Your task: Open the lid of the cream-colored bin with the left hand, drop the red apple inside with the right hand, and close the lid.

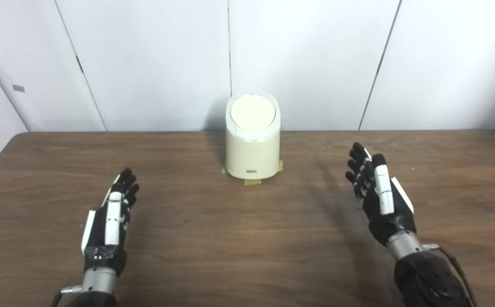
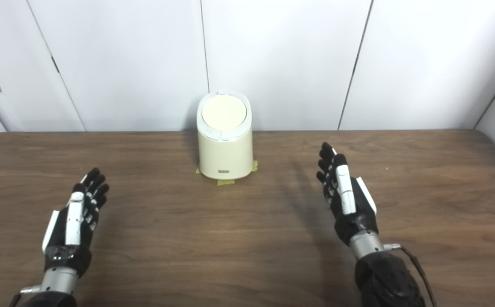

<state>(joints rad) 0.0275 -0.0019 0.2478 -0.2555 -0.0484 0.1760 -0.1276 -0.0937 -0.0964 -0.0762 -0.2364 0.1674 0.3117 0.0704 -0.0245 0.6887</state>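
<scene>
The cream-colored bin [image 1: 252, 145] stands upright at the far middle of the brown table [image 1: 230, 238], its round lid [image 1: 252, 112] shut and tilted toward me. It also shows in the right eye view [image 2: 225, 143]. My left hand [image 1: 113, 213] is open and empty, raised over the table at the near left, well short of the bin. My right hand [image 1: 377, 192] is open and empty, raised at the near right, also apart from the bin. No red apple shows in either view.
Yellow tape pieces [image 1: 252, 182] mark the bin's base on the table. White wall panels [image 1: 315, 64] stand right behind the table's far edge.
</scene>
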